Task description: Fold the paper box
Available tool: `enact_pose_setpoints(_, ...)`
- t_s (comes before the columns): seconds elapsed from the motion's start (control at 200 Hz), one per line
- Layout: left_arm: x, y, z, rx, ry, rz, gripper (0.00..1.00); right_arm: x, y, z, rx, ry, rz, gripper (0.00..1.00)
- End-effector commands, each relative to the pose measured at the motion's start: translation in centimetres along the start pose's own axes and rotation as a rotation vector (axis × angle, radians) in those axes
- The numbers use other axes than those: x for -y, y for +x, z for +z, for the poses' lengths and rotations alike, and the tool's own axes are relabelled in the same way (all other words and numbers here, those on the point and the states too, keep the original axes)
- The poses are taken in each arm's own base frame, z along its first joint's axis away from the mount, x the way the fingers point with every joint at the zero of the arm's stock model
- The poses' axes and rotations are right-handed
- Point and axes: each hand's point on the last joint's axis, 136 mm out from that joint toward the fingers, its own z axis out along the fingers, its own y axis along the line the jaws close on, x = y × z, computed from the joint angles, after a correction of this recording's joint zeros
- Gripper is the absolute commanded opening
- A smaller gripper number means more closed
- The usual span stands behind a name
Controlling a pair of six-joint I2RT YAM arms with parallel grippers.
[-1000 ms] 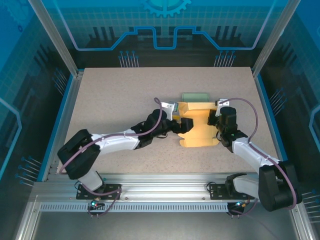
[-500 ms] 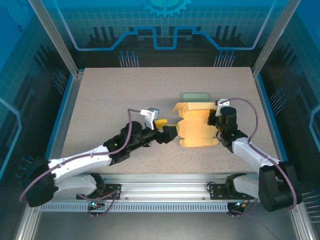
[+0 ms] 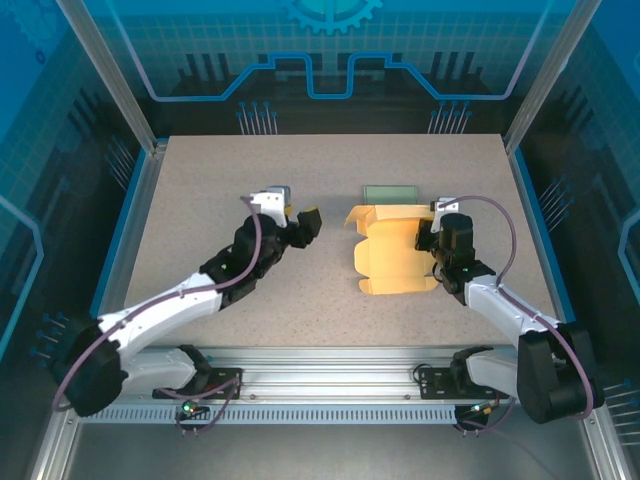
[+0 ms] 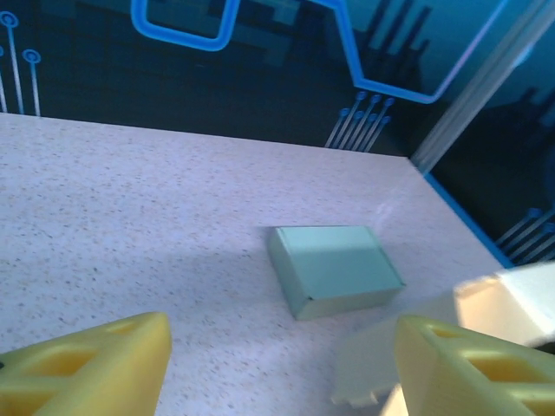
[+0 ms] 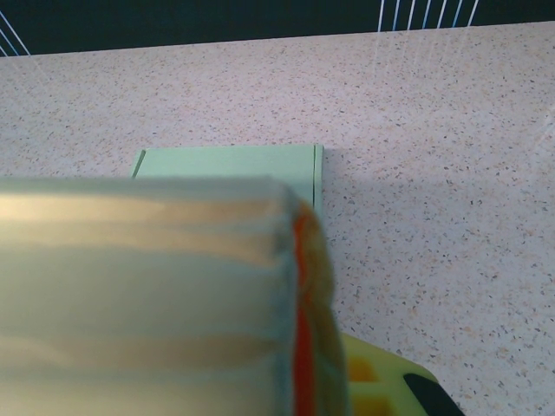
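One broad, speckled beige table (image 3: 200, 180) lies under everything. Right of its middle, nearer the right edge than the left, is the yellow-orange cardboard paper box (image 3: 395, 255), half formed, its base held up above the table and some flaps raised along its far and left sides. Just beyond it toward the far edge sits a small pale green rectangular box (image 3: 389, 192), apart from it and seemingly no part of the folding. At the paper box's right side the right gripper (image 3: 432, 245) is closed tight on a thin cardboard wall, which looms as a blurred panel in the right wrist view. That pinch looks meant to anchor the box so it cannot shift while flaps are pushed. Left of the paper box and clear of it, the left gripper (image 3: 300, 222) hangs over bare table with its yellow fingers (image 4: 95, 364) spread wide and nothing between them, probably placed to approach the left flaps.
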Motion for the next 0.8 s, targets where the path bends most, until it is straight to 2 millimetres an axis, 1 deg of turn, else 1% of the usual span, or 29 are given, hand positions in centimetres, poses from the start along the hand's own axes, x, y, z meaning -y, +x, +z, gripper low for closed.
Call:
enact_pose_setpoints(0.0,0.1,-0.6,2.9,-0.009,-0.006,0.071,0.69,-0.3,-0.7,-0.3,0.031,-0.019,0.009,0.00)
enact_pose_setpoints(0.105,0.7,0.7,6.2,-0.060,0.024,0.118,0.69,-0.3,-0.8,-0.3,0.033,-0.017,0.011,0.00)
enact_pose_setpoints(0.18,1.0,1.6,8.1,-0.086,0.039,0.129,0.70,-0.3,-0.7,-0.3,0.033,-0.019,0.011,0.00)
enact_pose_setpoints(0.255,1.2,2.4,9.4,-0.104,0.046,0.145,0.70,-0.2,-0.8,-0.3,0.034,-0.017,0.011,0.00)
enact_pose_setpoints(0.32,1.3,3.4,10.1,-0.128,0.054,0.151,0.71,-0.2,-0.8,-0.3,0.035,-0.017,0.011,0.00)
enact_pose_setpoints(0.43,1.2,5.3,10.3,-0.158,0.085,0.132,0.72,-0.3,-0.8,-0.3,0.034,-0.018,0.011,0.00)
enact_pose_setpoints(0.53,1.5,7.0,10.1,-0.192,0.125,0.130,0.74,-0.3,-0.8,-0.3,0.033,-0.020,0.009,0.00)
enact_pose_setpoints(0.655,2.9,8.9,9.3,-0.220,0.194,0.154,0.76,-0.3,-0.8,-0.3,0.031,-0.020,0.009,0.00)
enact_pose_setpoints(0.795,4.6,9.8,8.5,-0.235,0.251,0.193,0.77,-0.2,-0.8,-0.3,0.033,-0.016,0.012,0.00)
